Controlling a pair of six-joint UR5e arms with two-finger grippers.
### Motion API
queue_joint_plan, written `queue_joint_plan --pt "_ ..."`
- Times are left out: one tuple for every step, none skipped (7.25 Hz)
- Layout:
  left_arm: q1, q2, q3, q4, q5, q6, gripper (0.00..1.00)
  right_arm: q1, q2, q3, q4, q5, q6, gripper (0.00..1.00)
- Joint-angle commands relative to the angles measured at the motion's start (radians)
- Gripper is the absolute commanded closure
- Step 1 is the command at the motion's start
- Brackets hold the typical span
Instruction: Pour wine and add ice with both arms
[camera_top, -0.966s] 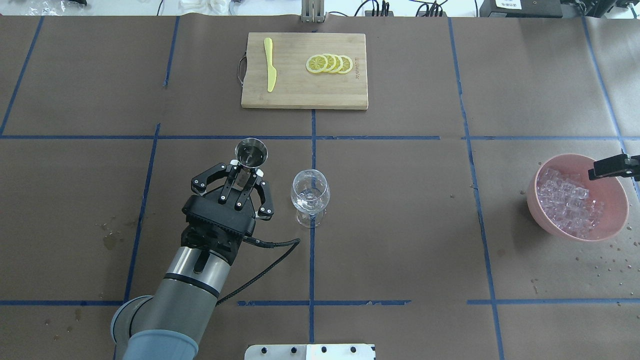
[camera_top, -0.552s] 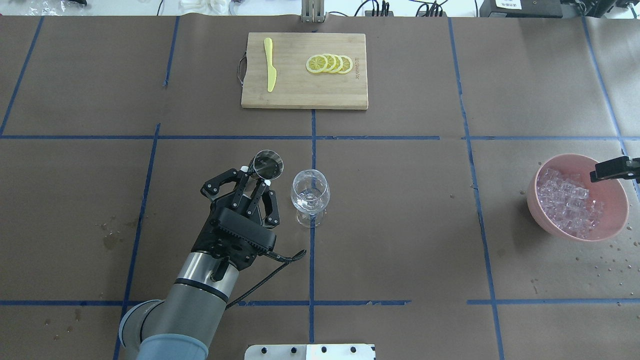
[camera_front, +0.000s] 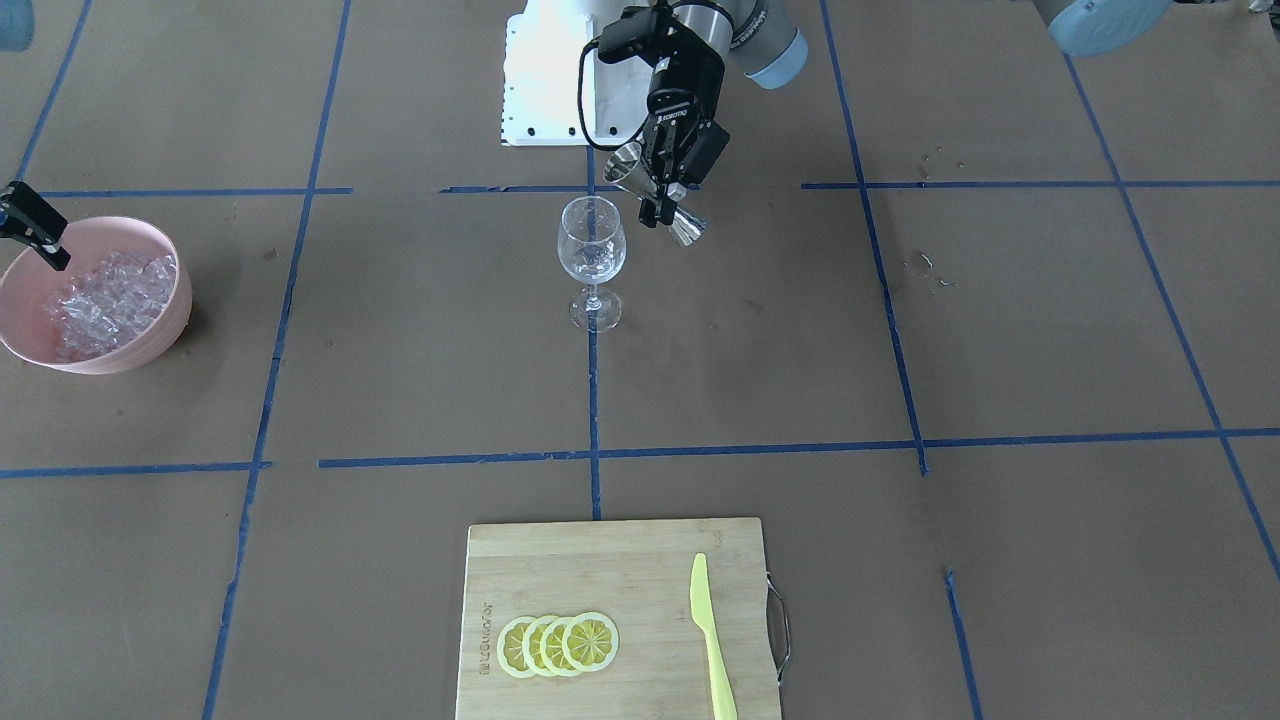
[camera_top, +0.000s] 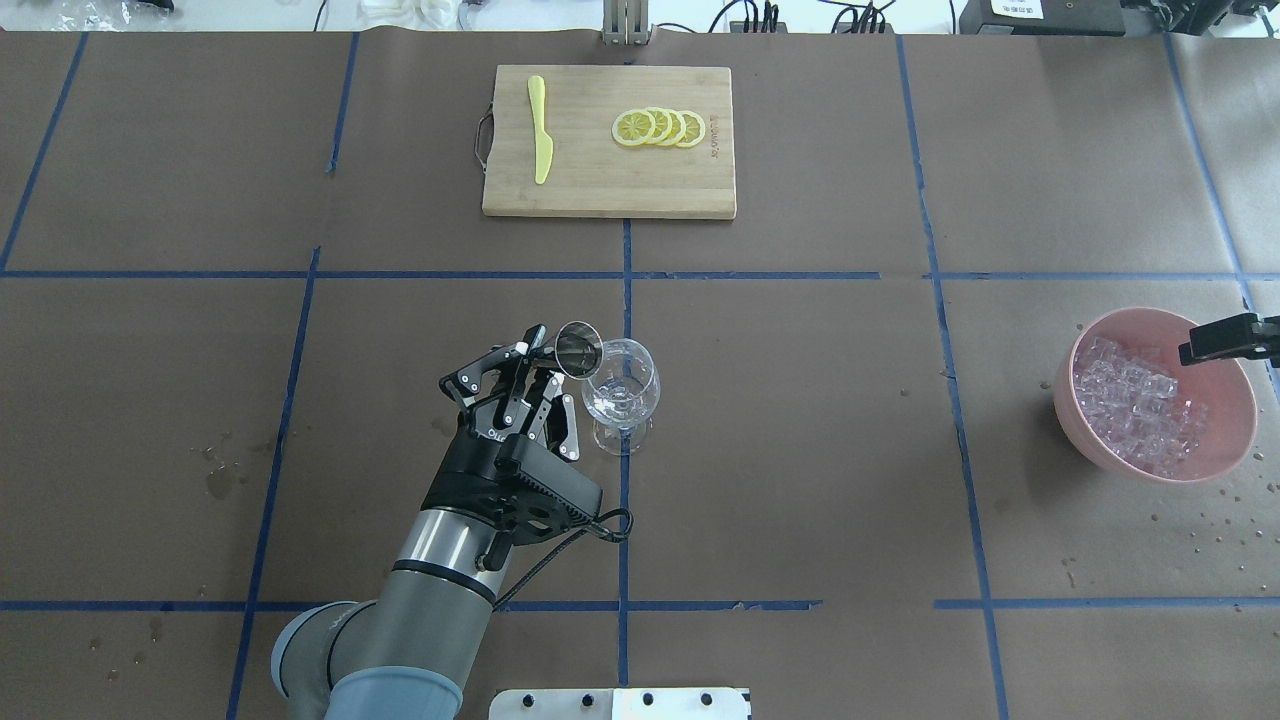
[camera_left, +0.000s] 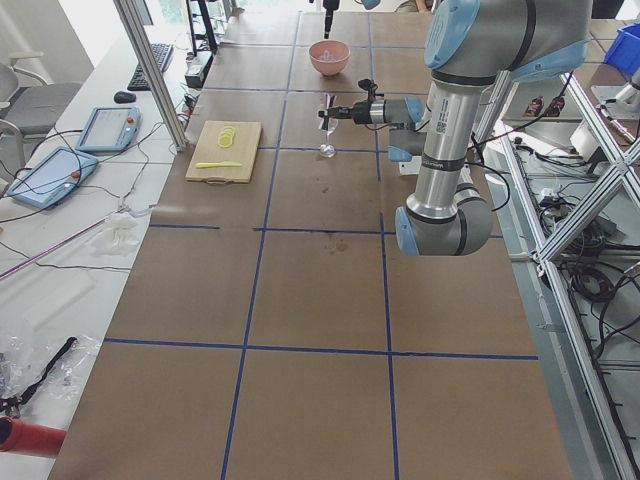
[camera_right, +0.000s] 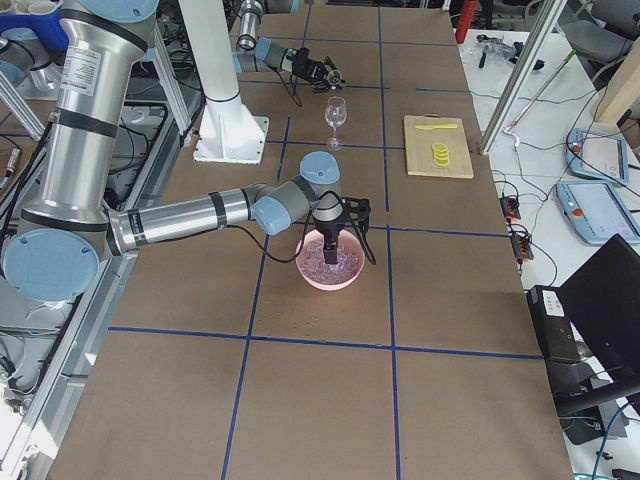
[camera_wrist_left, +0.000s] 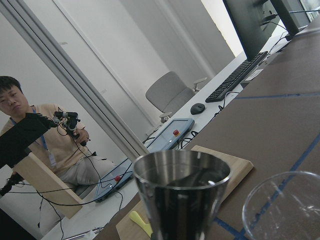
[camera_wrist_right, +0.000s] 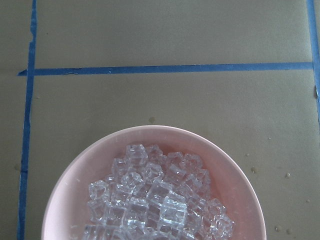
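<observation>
My left gripper (camera_top: 545, 368) is shut on a steel jigger (camera_top: 578, 351) at its waist. The jigger is tilted, its mouth at the left rim of the clear stemmed wine glass (camera_top: 620, 388). In the front view the jigger (camera_front: 628, 166) leans toward the glass (camera_front: 591, 248). The left wrist view shows the jigger's mouth (camera_wrist_left: 182, 172) close up and the glass rim (camera_wrist_left: 285, 202) beside it. The ice (camera_top: 1135, 400) fills a pink bowl (camera_top: 1230, 440). My right gripper (camera_top: 1225, 338) hangs over the bowl's far right rim; I cannot tell whether it is open. The right wrist view looks down on the ice (camera_wrist_right: 160, 200).
A wooden cutting board (camera_top: 600, 195) at the table's far side holds a yellow knife (camera_top: 541, 128) and several lemon slices (camera_top: 660, 127). Blue tape lines cross the brown table cover. Small wet spots lie near the bowl (camera_top: 1210, 530) and at the left (camera_top: 220, 480).
My left gripper has swung right with the jigger and tipped it, so its mouth now reaches the glass's rim. The right gripper and the bowl have not moved.
</observation>
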Motion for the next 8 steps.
queue_joint_plan --pt "-0.003 -0.02 -0.007 0.095 0.001 0.096 1.0 0.0 0.001 -0.002 0.0 0.001 0.0 0.0" --pt "-0.009 -0.023 -0.012 0.095 0.002 0.165 1.0 0.0 0.001 -0.002 0.0 -0.001 0.002 0.0" --pt "-0.013 -0.023 -0.013 0.097 0.007 0.201 1.0 0.0 0.001 -0.002 -0.001 -0.001 0.002 0.0" --pt "-0.019 -0.023 -0.013 0.097 0.015 0.253 1.0 -0.002 0.002 -0.003 -0.002 -0.001 0.002 0.0" --pt "-0.023 -0.025 -0.041 0.097 0.016 0.349 1.0 -0.002 0.004 -0.003 0.0 0.001 0.005 0.0" --pt "-0.029 -0.025 -0.053 0.097 0.019 0.417 1.0 -0.002 0.007 -0.002 0.0 0.001 0.008 0.0" --pt "-0.027 -0.025 -0.055 0.097 0.057 0.48 1.0 -0.003 0.007 -0.003 0.0 0.001 0.009 0.0" --pt "-0.029 -0.026 -0.055 0.097 0.085 0.547 1.0 -0.003 0.007 -0.002 0.0 0.001 0.009 0.0"
